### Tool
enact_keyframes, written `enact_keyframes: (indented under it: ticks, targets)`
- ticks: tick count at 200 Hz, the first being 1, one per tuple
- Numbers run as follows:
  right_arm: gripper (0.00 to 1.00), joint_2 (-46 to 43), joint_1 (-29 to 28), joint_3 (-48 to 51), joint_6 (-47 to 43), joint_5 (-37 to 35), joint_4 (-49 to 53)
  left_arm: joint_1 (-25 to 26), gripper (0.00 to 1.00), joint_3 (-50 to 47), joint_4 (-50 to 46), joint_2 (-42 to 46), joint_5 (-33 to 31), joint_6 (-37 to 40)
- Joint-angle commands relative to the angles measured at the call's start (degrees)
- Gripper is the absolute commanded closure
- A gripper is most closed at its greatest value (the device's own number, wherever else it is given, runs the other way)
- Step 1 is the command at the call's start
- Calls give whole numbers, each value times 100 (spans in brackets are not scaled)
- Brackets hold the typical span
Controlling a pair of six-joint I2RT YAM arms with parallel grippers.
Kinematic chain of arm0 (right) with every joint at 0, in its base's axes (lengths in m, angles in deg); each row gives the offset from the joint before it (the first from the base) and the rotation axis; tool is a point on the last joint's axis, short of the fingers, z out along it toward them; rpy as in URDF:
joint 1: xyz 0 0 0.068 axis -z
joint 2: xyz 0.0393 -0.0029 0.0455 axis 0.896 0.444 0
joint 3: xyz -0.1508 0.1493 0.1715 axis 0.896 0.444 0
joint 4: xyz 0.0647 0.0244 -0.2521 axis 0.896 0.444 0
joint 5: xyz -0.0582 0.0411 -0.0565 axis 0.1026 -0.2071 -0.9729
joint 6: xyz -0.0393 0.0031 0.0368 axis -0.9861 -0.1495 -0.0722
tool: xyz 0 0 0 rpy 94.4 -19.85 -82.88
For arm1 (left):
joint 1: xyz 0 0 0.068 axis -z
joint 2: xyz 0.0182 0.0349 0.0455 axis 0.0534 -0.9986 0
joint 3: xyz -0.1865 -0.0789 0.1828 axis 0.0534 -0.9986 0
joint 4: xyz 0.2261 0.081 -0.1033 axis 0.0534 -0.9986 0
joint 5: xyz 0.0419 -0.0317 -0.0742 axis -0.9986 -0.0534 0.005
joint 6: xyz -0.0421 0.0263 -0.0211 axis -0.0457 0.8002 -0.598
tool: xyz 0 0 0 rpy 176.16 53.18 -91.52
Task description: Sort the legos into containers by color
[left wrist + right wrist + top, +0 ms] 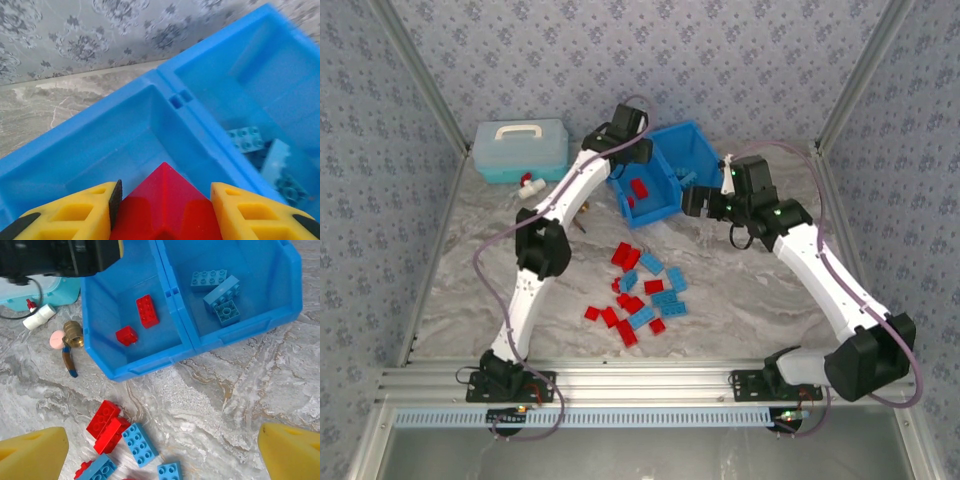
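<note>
left hand (pixel 164 202) clamps a red brick (pixel 165 187) above the blue bin (pixel 150 365), over its red side; right hand (pixel 160 455) gapes wide, empty, over the desk beside the bin (pixel 225 405).

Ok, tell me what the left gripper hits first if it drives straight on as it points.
Probably the floor of the left compartment, or its far wall; depth is unclear. The left gripper, shut on a red lego, points down into that compartment.
</note>
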Motion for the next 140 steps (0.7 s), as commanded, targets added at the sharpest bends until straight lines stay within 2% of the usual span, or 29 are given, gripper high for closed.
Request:
enact_keyframes:
  ticks: [1, 37, 75, 101, 121, 140]
  targets:
    - [0, -124, -19, 91, 81, -204, 165, -49, 62, 469, -480, -285, 349, 254]
    - [0, -47, -12, 111, 49, -229, 127, -44, 44, 450, -270, -158, 616, 135]
    - [0, 114, -56, 425, -6, -285, 143, -32, 33, 433, -322, 357, 859, 37]
    - [3, 216, -235, 724, -154, -43, 110, -3, 32, 237, -462, 937, 974, 20]
    - [4, 399, -573, 938, -174, -18, 194, 37, 31, -663, -280, 1757, 1165, 11]
    - [3, 687, -910, 1149, -91, -38, 201, 87, 30, -2352, 461, 2846, 1355, 109]
